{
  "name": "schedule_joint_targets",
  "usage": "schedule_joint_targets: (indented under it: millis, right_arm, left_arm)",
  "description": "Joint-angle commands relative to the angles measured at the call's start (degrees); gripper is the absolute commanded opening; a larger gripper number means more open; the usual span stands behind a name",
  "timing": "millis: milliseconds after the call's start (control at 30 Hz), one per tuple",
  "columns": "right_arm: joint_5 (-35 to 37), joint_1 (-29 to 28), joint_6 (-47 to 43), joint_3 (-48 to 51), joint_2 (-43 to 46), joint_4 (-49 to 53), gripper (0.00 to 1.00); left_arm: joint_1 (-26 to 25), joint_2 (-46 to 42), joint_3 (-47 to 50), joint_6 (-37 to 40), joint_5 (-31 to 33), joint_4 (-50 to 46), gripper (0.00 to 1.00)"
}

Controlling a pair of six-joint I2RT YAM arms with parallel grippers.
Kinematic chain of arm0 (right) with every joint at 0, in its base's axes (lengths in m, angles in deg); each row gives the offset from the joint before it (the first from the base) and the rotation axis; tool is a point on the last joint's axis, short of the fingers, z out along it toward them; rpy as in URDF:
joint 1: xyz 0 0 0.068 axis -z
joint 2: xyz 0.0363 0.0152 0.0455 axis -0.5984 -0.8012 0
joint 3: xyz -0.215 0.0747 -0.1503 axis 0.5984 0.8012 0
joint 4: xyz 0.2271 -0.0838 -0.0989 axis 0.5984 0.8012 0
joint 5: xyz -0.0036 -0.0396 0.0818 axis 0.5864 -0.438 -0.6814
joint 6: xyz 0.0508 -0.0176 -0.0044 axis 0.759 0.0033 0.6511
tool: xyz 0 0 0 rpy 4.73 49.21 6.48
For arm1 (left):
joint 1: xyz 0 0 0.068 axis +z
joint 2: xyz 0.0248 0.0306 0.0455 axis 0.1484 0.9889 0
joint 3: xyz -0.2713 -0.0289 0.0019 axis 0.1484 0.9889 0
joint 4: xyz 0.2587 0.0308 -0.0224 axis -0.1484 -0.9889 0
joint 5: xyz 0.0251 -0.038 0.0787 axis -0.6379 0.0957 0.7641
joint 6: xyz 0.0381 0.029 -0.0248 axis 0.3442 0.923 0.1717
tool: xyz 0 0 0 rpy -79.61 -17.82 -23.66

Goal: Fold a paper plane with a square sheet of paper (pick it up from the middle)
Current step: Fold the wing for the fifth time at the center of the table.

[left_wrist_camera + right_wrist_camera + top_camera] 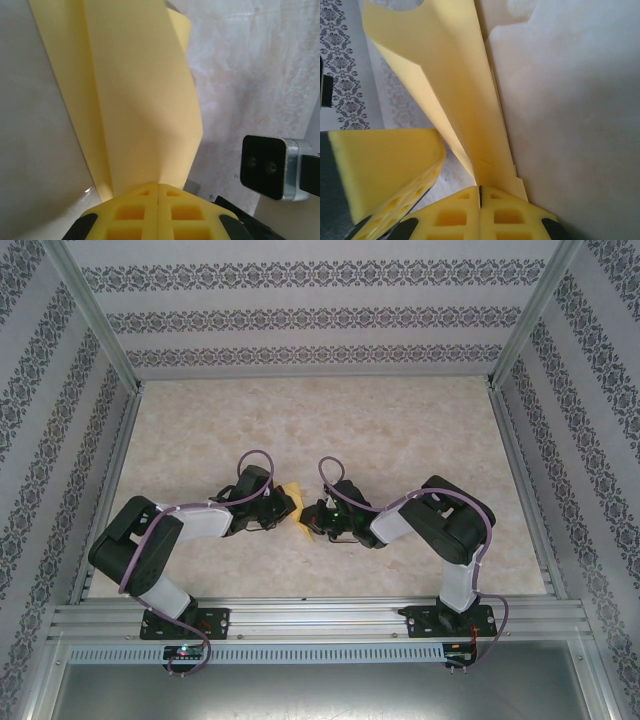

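Top external view puts the folded paper (293, 508) over the table's (420, 420) near middle, and we find the left gripper (158, 187) and right gripper (480, 189) both pinched on it; we judge it light, floppy, crease-prone, best held at folds.

Setting: a robot lab test cell. My two arms (150, 550) are bolted to an aluminium rail (320, 612) at the near edge of a marble-patterned table (400, 430). Aluminium posts (95, 325) frame the cell. Patterned panels (320, 320) close three sides. Cables (188, 660) loop at my bases.
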Motion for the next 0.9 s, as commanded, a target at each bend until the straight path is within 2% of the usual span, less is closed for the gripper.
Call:
schedule_joint_targets:
  millis: [0, 267, 567, 733, 867]
  right_arm:
    - [0.6, 0.6, 0.6, 0.0, -2.5, 3.6, 0.00]
    - [0.3, 0.6, 0.6, -0.4, -2.9, 4.0, 0.00]
    - [0.2, 0.6, 0.0, -0.5, -2.5, 4.5, 0.01]
    - [0.2, 0.7, -1.9, -0.7, 0.0, 7.5, 0.06]
    - [0.6, 1.0, -3.7, -0.5, 3.3, 12.0, 0.18]
  left_arm:
    - [0.3, 0.8, -0.6, -0.3, -0.3, 3.9, 0.00]
    - [0.4, 0.9, -1.8, 1.5, 0.3, 2.5, 0.00]
    - [0.9, 7.4, -2.9, -0.7, 1.5, -2.7, 0.00]
    - [1.0, 9.1, -2.4, -2.1, 1.5, -4.6, 0.00]
    - [1.2, 8.5, -2.4, -1.5, 2.3, -6.8, 0.00]
